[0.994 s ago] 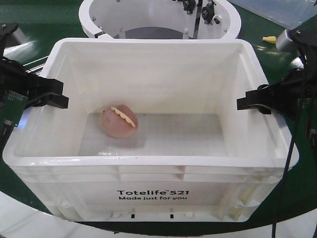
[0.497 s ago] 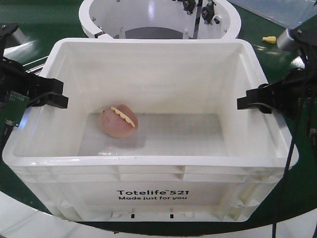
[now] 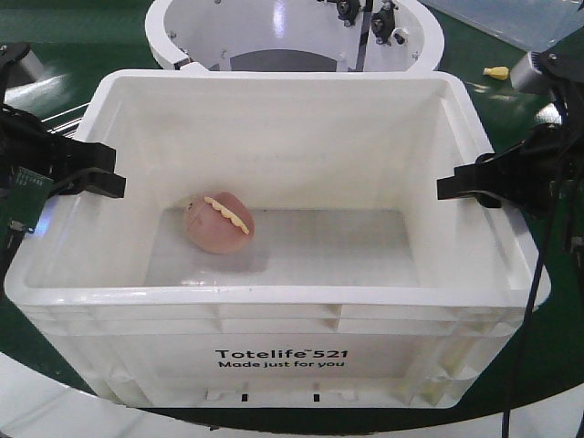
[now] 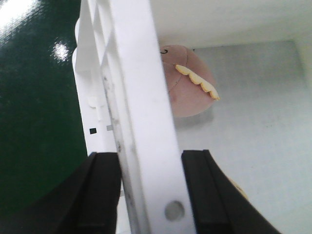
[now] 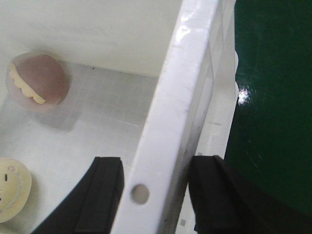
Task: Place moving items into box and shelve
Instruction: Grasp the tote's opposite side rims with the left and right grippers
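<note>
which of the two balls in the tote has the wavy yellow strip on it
The pink-brown plush ball; the pale yellow plush ball shows only thin stitching.

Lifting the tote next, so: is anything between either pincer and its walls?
Nothing visible. The left pincer and right pincer each straddle a side wall of the large white plastic tote; the pink-brown plush ball and pale yellow plush ball lie on its floor.

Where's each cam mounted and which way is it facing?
Front-facing: above the near side, looking down into the box; left gripper and right gripper show at its side walls.
Left wrist: looks down along the left wall; its fingers straddle the rim.
Right wrist: same on the right wall.
Shared: all see the pink ball; right wrist also shows the yellow ball.
</note>
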You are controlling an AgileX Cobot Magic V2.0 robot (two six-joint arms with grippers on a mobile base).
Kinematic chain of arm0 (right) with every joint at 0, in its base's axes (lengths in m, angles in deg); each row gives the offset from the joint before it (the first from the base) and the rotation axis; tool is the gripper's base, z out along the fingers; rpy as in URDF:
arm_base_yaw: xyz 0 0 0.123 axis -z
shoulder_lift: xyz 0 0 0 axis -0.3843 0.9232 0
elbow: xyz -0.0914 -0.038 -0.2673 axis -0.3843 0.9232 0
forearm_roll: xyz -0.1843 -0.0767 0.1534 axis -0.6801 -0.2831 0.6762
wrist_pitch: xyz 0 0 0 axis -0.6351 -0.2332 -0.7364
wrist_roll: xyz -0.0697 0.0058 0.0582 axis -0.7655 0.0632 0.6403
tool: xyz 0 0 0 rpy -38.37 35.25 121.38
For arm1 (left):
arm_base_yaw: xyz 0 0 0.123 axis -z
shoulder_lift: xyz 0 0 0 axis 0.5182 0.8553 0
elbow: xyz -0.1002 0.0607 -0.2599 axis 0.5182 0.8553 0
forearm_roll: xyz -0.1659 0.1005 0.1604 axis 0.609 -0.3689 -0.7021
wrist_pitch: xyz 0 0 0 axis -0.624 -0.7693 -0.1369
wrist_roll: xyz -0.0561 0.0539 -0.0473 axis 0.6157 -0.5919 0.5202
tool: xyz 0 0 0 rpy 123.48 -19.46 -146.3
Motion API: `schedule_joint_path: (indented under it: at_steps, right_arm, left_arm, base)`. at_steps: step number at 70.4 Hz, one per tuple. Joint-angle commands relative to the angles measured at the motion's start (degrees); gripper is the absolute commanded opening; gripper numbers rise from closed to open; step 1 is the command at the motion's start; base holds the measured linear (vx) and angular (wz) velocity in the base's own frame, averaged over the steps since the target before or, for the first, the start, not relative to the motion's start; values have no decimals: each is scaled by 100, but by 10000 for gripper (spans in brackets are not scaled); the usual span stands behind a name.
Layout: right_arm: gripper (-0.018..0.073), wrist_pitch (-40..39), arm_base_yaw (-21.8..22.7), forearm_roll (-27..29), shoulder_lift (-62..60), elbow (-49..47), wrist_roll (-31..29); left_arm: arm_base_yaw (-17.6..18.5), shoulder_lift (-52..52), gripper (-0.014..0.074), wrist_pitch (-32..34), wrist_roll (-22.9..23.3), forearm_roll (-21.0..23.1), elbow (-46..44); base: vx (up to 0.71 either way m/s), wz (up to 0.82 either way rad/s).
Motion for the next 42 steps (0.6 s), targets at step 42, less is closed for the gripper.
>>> schedule_joint_path:
  at_steps: [42]
  right_arm:
    - [-4, -1353, -25, 529, -1492, -180, -169]
  left_arm:
    - [67, -822, -6, 236, -183, 765, -1213]
  base:
    - [0, 0]
